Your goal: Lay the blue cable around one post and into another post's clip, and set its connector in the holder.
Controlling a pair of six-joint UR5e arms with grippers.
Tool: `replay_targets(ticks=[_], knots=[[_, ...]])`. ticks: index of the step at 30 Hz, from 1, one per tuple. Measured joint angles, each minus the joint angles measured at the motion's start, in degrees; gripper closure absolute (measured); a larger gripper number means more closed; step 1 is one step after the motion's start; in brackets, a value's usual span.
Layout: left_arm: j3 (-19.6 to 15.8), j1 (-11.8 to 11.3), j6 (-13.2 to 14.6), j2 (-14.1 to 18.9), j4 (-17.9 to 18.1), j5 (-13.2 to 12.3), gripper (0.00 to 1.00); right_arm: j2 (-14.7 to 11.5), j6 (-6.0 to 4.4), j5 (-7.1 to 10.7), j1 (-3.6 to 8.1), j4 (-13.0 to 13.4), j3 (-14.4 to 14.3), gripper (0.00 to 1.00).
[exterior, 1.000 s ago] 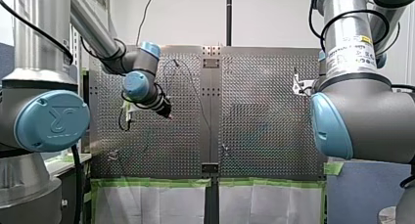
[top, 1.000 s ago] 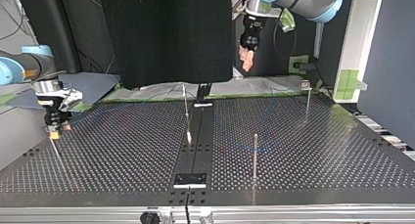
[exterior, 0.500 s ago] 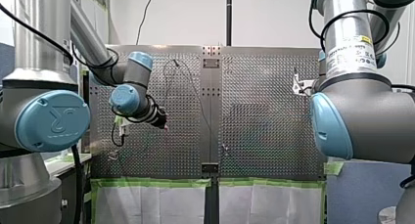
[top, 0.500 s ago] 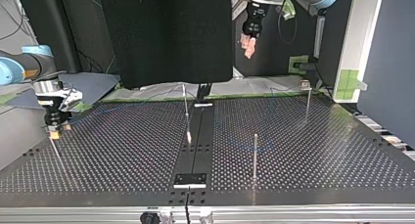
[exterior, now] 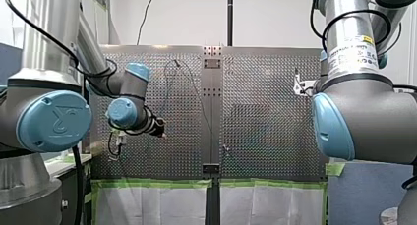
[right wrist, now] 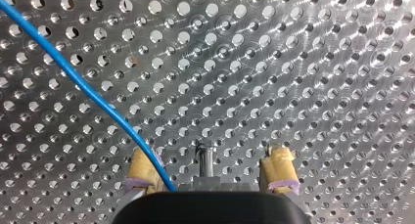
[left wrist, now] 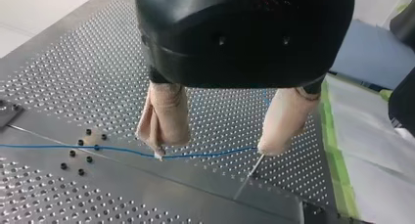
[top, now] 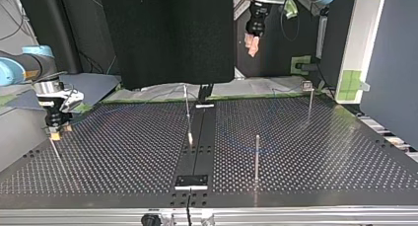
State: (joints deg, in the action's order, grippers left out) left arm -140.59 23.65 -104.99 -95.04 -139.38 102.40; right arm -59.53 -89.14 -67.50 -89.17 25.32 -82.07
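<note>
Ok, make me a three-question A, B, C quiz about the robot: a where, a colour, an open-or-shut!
1. Where is my left arm's black, beige-padded gripper relative to the perforated metal table? A. on it B. high above it C. under it
2. What colour is the thin cable lying on the table? A. red B. green C. blue
3. That gripper's fingers are: A. open, empty B. shut on the cable C. shut on a ball
Answers: B, the top view shows it hanging overhead; C, both wrist views show blue; A, they stand wide apart.
</note>
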Motion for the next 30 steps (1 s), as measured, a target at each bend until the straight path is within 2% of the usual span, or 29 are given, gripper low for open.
replay_targets(ticks=[30], knots=[[0.86, -0.25, -0.77, -0.62, 17.53, 0.48, 0.00, 0.00, 0.00, 0.00, -0.25, 0.02, 0.02, 0.01]])
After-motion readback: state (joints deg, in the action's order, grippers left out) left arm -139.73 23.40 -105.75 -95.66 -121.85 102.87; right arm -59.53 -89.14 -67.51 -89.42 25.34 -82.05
